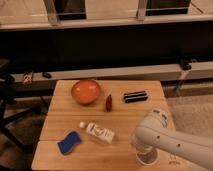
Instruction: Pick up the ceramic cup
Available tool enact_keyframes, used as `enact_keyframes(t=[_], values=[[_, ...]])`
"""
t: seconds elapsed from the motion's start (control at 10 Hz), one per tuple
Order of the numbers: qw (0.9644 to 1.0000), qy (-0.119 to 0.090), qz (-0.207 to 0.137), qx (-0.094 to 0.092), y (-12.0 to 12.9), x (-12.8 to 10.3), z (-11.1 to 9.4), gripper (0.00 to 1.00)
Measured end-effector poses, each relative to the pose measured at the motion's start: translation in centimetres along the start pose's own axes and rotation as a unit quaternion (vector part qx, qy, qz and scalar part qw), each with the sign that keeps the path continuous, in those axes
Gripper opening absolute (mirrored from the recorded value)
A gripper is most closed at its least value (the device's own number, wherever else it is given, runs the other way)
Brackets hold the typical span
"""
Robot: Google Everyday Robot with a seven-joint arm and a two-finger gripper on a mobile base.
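My arm (pixel 167 140) is in at the lower right, and its big white end sits low over the front right part of the wooden table (pixel 125 114). My claw (pixel 144 149) is tucked under that bulk, right at the ceramic cup (pixel 146 159). The cup stands at the table's front edge, near the right corner, and only a pale round bit of it pokes out below the arm.

Is the claw open, closed or actually gripping the cup? Honestly can't tell, the arm covers it. Same for contact: it's right on top of the cup, but touching or not, no idea.

Other stuff on the table:
- orange bowl (pixel 85 91), back left
- small red thing (pixel 108 102), just right of the bowl
- black bar-shaped thing (pixel 135 96), further right
- white bottle (pixel 98 132), on its side mid-table
- blue sponge (pixel 69 142), front left

All of it is well apart from the cup.
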Motion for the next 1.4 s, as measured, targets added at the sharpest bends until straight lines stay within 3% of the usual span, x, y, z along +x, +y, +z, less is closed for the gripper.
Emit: enact_keyframes(t=[0.1, 0.2, 0.9, 1.4], values=[[1.0000, 0.000, 0.000, -0.001, 0.1, 0.0, 0.0, 0.06], [1.0000, -0.001, 0.000, -0.001, 0.0, 0.0, 0.0, 0.01], [0.9999, 0.011, 0.002, -0.003, -0.5, -0.4, -1.3, 0.00], [0.9992, 0.034, -0.015, 0.011, -2.5, -1.6, -4.8, 0.00]])
